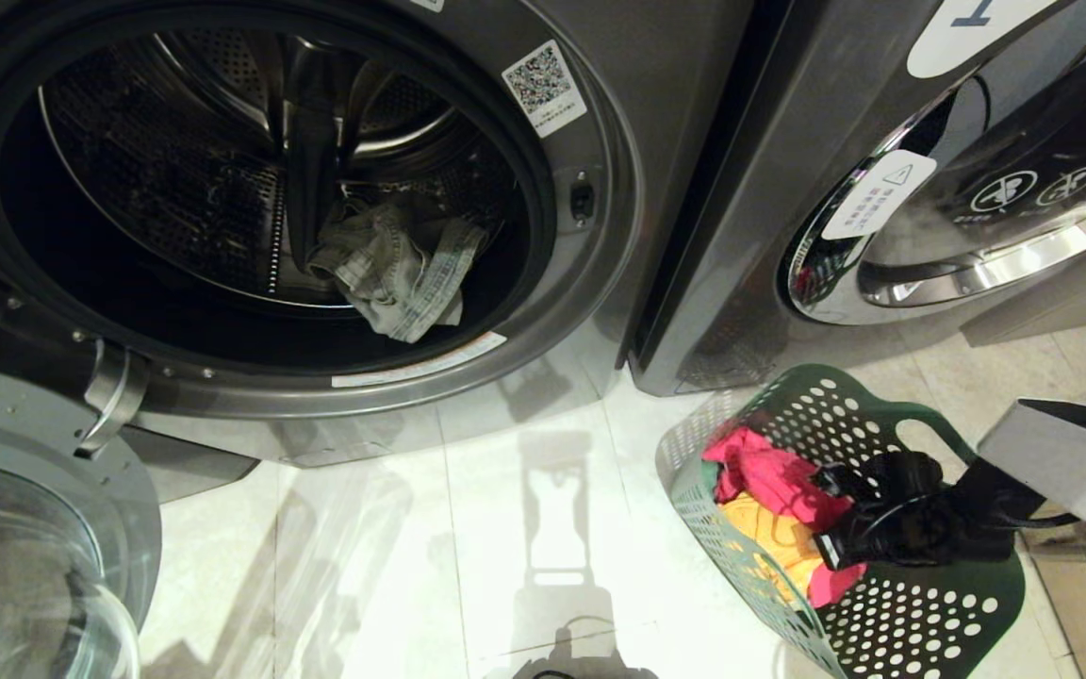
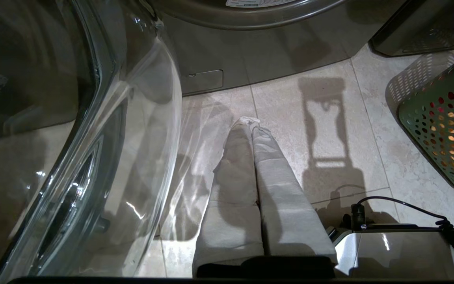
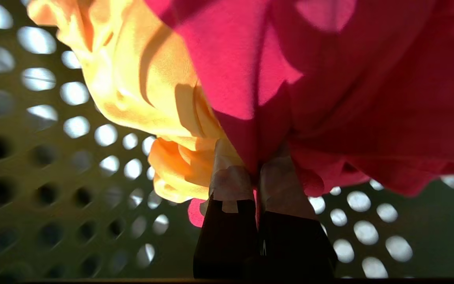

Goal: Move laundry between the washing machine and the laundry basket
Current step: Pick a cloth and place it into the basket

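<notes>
Your washing machine (image 1: pixel 656 141) fills the upper left of the head view, its round door (image 1: pixel 24 528) swung open at lower left, and one pale grey-green garment (image 1: pixel 397 269) lies crumpled at the bottom of the drum. So, as I judge it, the transfer is underway but far from finished: that one piece sits in the machine while more laundry waits in the basket (which way the load is meant to travel the pictures alone don't settle).

The laundry basket (image 1: pixel 892 622) stands on the tiled floor (image 1: pixel 524 509) at lower right, near the front corner of the neighbouring machine (image 1: pixel 977 170). It is dark green plastic, its walls pierced with round holes, a slot handle at the rim. Inside you have a pink cloth (image 1: pixel 769 476) lying over a yellow cloth (image 1: pixel 774 538).

Your right pincer (image 3: pixel 256 177) is down in the basket, its padded fingers pressed together on a fold of the pink cloth, the yellow one bunched just beside it. Your left pincer (image 2: pixel 251 124) hangs over the floor beside the glass door, fingers closed with nothing between them.
</notes>
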You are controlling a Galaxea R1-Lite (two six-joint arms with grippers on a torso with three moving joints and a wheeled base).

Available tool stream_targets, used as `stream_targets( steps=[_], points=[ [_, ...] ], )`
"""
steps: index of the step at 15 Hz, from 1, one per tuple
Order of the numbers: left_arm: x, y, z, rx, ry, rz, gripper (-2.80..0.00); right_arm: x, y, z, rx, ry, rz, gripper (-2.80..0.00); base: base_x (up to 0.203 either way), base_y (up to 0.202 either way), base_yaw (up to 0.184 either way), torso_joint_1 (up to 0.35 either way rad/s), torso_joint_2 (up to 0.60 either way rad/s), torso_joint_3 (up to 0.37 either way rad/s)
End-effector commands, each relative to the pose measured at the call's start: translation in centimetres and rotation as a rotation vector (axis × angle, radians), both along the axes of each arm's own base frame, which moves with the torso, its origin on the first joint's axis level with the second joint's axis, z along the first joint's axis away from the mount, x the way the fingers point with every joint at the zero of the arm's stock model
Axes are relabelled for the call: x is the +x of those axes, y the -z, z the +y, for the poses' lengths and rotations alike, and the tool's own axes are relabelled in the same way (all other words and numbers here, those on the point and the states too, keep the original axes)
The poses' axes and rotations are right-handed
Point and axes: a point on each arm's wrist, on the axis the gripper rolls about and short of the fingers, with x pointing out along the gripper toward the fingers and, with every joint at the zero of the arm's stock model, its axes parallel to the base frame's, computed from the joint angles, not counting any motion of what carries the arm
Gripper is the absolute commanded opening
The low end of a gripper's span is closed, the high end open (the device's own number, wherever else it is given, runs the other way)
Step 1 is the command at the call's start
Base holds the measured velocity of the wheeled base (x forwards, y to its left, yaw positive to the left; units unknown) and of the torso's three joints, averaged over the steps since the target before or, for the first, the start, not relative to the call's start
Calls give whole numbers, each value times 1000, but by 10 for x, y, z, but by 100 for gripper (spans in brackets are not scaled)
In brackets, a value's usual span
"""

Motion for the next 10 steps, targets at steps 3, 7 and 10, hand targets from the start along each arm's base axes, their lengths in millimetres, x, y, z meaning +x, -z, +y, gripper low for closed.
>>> stream_targets(
  steps=[3,7,10],
  points=[
    [0,0,0,0,0,0,-280,-39,-89,7,-18,-5,-140,-280,0,0,0,0,0,0],
    [0,0,0,0,0,1,-280,-85,-142,17,-35,-11,-234,-280,0,0,0,0,0,0],
    [0,0,0,0,0,1,-280,-129,-174,28,-45,-23,-292,-280,0,0,0,0,0,0]
  ],
)
